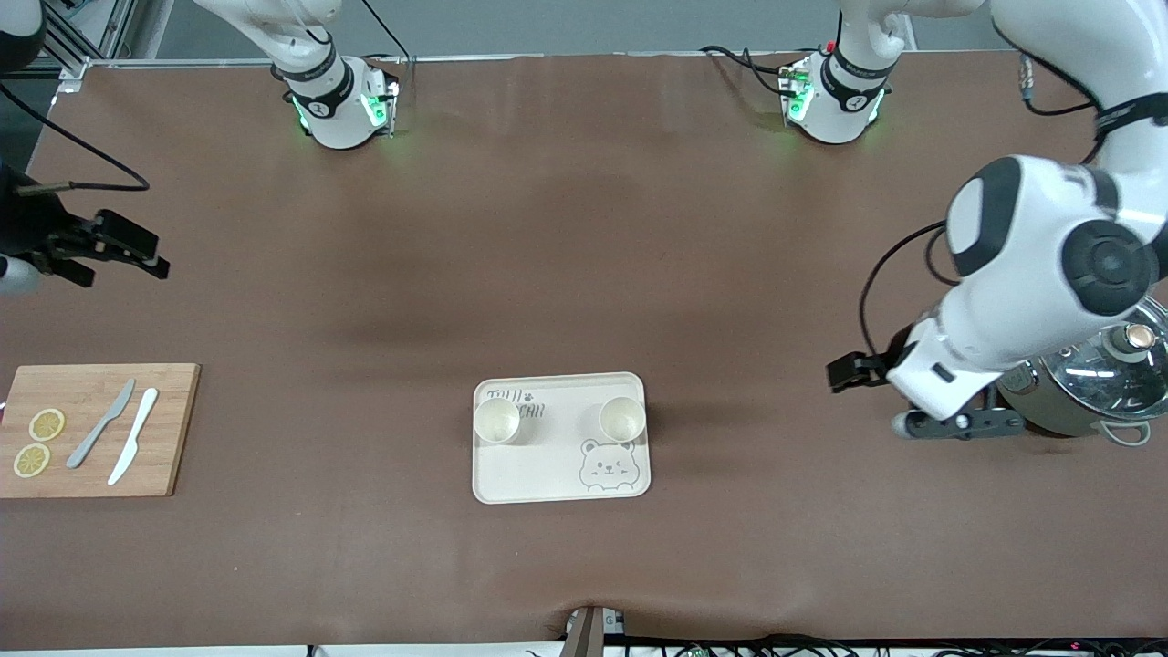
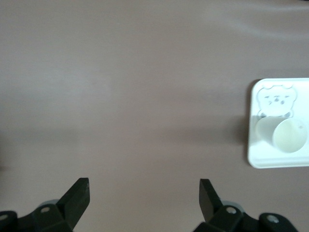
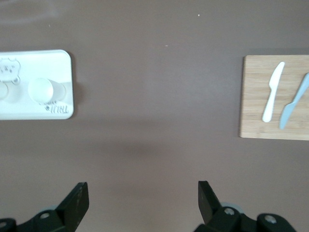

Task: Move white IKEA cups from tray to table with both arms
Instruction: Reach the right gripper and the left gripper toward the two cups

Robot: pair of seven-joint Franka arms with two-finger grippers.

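Two white IKEA cups (image 1: pixel 497 422) (image 1: pixel 623 419) stand upright on the cream bear-printed tray (image 1: pixel 538 479) in the middle of the table. My left gripper (image 1: pixel 867 399) hangs open and empty over bare table, between the tray and the pot. Its wrist view shows the open fingers (image 2: pixel 79 193), one cup (image 2: pixel 288 136) and the tray's end (image 2: pixel 270 162). My right gripper (image 1: pixel 153 256) is open and empty over bare table at the right arm's end, with the cutting board nearer the front camera. Its wrist view shows the tray (image 3: pixel 58 63) and a cup (image 3: pixel 41 89).
A bamboo cutting board (image 1: pixel 169 429) near the right arm's end carries two lemon slices (image 1: pixel 46 424), a grey knife (image 1: pixel 100 424) and a white knife (image 1: pixel 134 436). A steel pot with a glass lid (image 1: pixel 1095 383) sits under the left arm.
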